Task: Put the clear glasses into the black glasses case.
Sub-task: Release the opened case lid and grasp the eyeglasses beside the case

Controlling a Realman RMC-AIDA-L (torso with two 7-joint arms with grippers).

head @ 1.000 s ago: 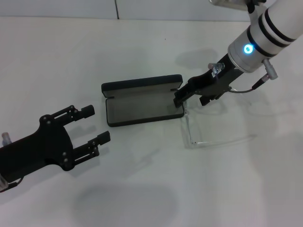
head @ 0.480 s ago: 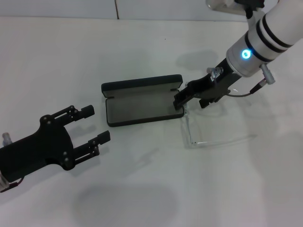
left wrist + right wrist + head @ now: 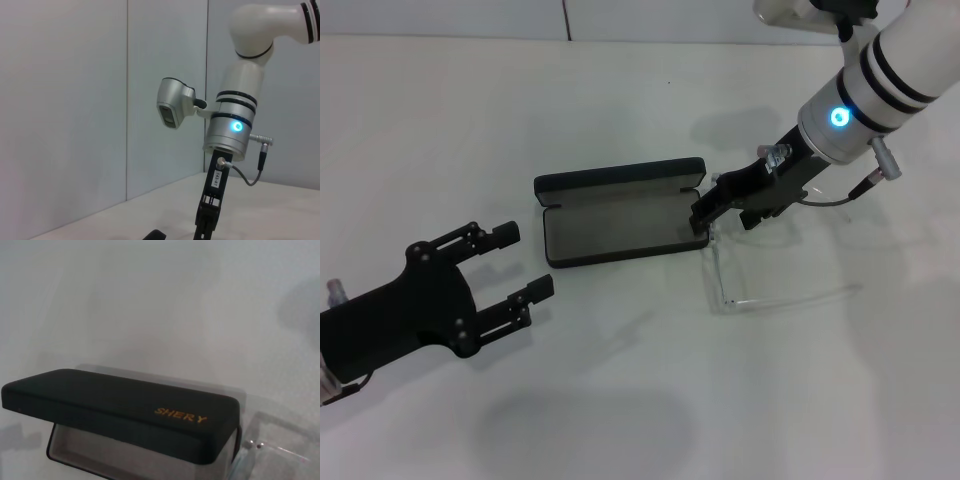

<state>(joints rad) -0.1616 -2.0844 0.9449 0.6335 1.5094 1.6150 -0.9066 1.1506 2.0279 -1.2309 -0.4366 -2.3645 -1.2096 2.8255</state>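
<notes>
- Table (image 3: 620, 400): white, plain surface filling the head view; it carried everything below.
- Right arm (image 3: 880, 80): white with black bands and a lit blue ring, came in from 1 o'clock of the head view and angled down toward the centre. It also showed in the left wrist view (image 3: 235, 125), standing tall against a grey wall.
- Left gripper (image 3: 515, 265): black, sat at 8 o'clock of the head view, well apart from the case. Its two fingers were spread wide with nothing between them, pointing toward 2 o'clock.
- Black glasses case (image 3: 620, 212): lay open near the centre of the table, grey lining up, lid raised along its 12 o'clock edge. Right wrist view showed the lid's outer face (image 3: 125, 410) with orange lettering reading SHERY.
- Right gripper (image 3: 705, 213): black, sat at the case's 3 o'clock end, right against that corner. Its fingers were spread; they overlapped the dark case edge.
- Clear glasses (image 3: 760, 290): lay on the table outside the case, just off its 4 o'clock corner. One thin arm ran toward 6 o'clock from beside the right gripper, the long front then ran toward 3 o'clock. Couldn't tell whether the gripper touched them. A bit of clear frame (image 3: 270, 445) showed beside the lid in the right wrist view.
</notes>
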